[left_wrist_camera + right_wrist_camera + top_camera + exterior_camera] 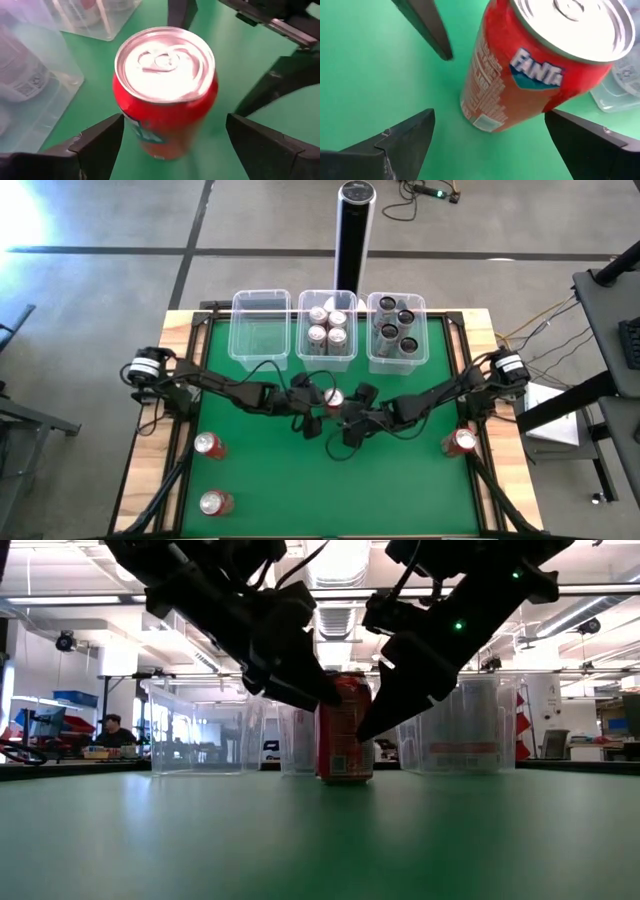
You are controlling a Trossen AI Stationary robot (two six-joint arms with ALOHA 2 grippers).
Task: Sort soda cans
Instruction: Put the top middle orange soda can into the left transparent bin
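Both grippers, left and right, straddle the upright red can wide open, gripping nothing, at the mat's twelve o'clock.

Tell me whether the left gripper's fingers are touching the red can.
Apart. The left wrist view shows green mat between each finger and the red can.

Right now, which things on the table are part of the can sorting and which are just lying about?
Part of the job:
red can between left gripper and right gripper
three loose red cans
silver cans
dark cans
three clear tubs

Lying about:
black post
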